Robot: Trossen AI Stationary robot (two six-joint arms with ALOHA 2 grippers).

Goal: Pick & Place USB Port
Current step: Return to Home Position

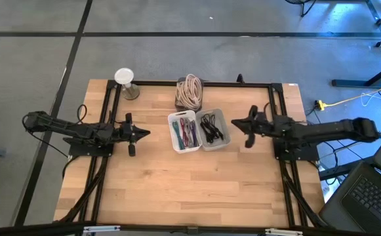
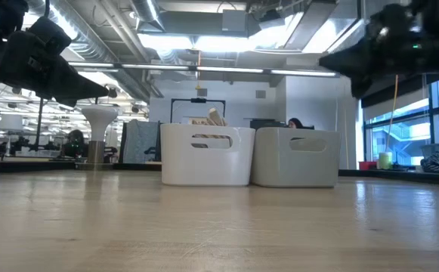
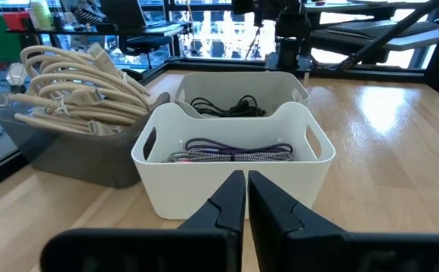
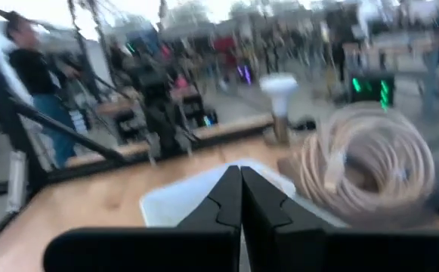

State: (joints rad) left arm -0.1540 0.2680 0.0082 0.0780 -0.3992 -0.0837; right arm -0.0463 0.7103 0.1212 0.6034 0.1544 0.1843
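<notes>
Inspecting light wooden desk (image 1: 177,190): found two small plastic bins standing side by side, walls touching, midway between the left and right edges and nearer the rear edge. Noted white plastic bin (image 1: 171,134) on the left-arm side, holding a bundle of white-and-black braided and purple charger cables (image 1: 187,132). Noted pale gray plastic bin (image 1: 227,131) on the right-arm side, holding a tangle of black charger cables (image 1: 211,128). Located dark gray tub (image 1: 189,105) just behind the two bins at the rear edge, piled with coiled beige cables (image 1: 189,88). Located white mushroom-shaped stand (image 1: 125,81) near the rear left corner. Found left gripper (image 1: 147,133) raised over the desk between the left edge and the white plastic bin, pointing at that bin and apart from it; fingers (image 3: 227,208) pressed together, pinching nothing. Found right gripper (image 1: 234,122) raised just beside the pale gray plastic bin on its right-edge side, not touching it; fingers (image 4: 223,200) pressed together, nothing between them. Confirmed from table level both arms held above the desk surface
</notes>
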